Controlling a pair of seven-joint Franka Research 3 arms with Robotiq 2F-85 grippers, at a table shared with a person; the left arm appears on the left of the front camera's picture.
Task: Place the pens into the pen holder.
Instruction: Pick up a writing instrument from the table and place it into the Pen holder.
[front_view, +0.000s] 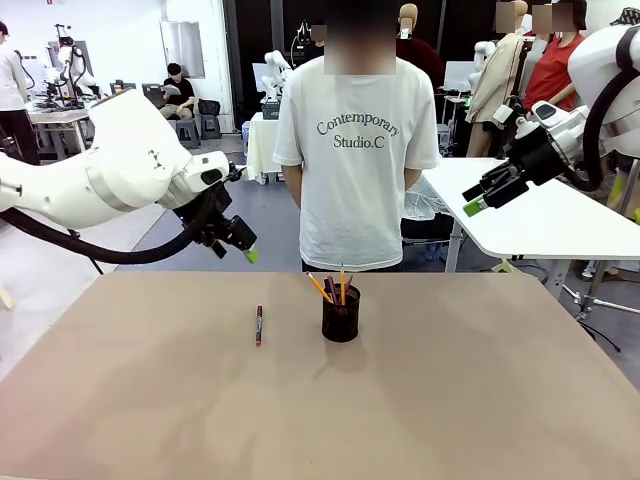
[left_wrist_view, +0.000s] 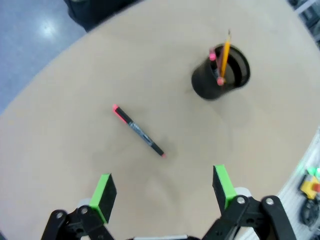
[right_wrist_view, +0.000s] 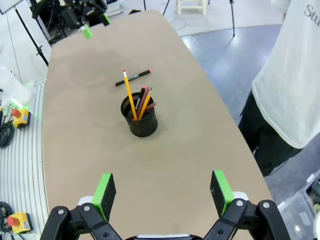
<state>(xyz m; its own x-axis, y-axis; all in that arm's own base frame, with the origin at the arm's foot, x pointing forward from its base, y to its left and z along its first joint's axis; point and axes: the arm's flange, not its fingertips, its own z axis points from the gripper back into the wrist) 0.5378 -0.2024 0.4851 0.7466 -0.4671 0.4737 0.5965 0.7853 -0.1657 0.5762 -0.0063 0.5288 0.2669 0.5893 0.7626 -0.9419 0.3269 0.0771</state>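
the left gripper (front_view: 244, 249) hung above the light brown tabletop (front_view: 460, 400), its two green-padded fingers spread wide and nothing between them. in its wrist view, a dark pen with red-pink ends (left_wrist_view: 138, 131) lay flat on the table just ahead of the fingertips. it sat between the lines of the two fingers and slanted across them. farther ahead, on the side of the right-hand finger in that view, stood the small black mesh cylinder pen holder (left_wrist_view: 207, 85), upright and apart from the loose pen.

the right gripper (front_view: 470, 198) was raised well above the table, likewise released, with its pads wide apart and empty. ahead of its fingers, roughly centred between them and well apart, the pen holder held two yellow-orange pencils (right_wrist_view: 129, 95) and a reddish pen (right_wrist_view: 142, 95), all leaning on its rim. the dark pen lay beyond the holder from this gripper. a person in a white t-shirt (front_view: 355, 150) stood at the table's far side.
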